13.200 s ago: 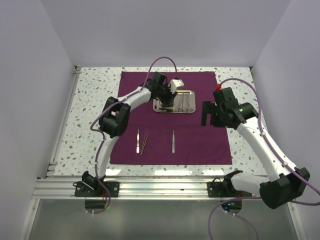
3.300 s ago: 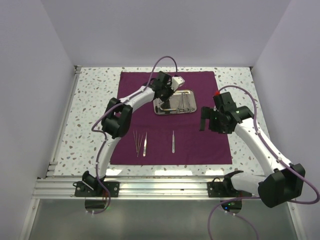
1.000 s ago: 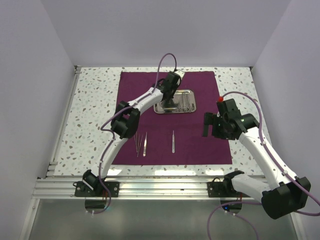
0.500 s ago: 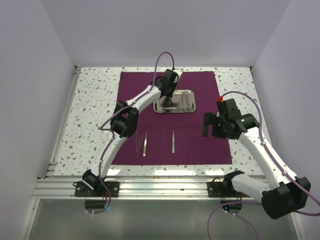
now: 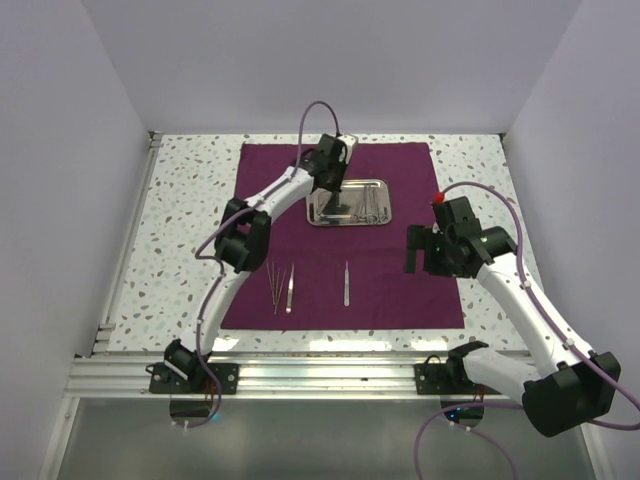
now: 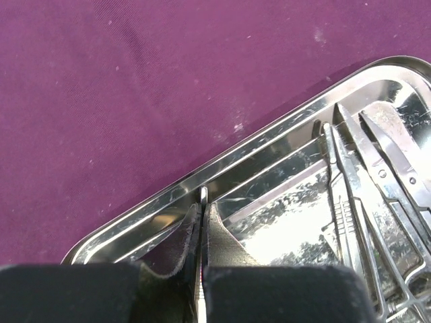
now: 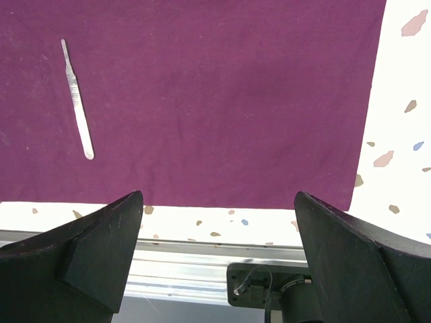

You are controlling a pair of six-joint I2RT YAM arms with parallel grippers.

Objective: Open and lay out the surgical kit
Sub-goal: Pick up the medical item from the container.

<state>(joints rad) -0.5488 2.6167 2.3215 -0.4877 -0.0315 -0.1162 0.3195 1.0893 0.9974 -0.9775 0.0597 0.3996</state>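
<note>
The left gripper (image 6: 202,225) is clenched on a thin silver instrument (image 6: 203,195) inside the steel tray (image 6: 269,138), at the tray's left end and very close to its rim. Only the rounded tip of this instrument shows between the pads, so I cannot tell if it is tweezers or forceps. The remaining instruments (image 6: 350,202) lie together at the other end of the tray. The tray itself sits on the far half of the purple cloth (image 5: 400,280).

The danger is in the lift, I think. The pinch is narrow and on smooth metal, so the instrument can swing or slip out and fall back. Its tip is almost touching the rim, so it may catch there and drag or tip the light tray, which would disturb the other pieces.

Four laid-out instruments (image 5: 290,288) rest on the cloth on the near side of the tray; a careless placing can knock them. The right gripper (image 7: 217,202) hangs wide apart and empty, to the near right of the tray.
</note>
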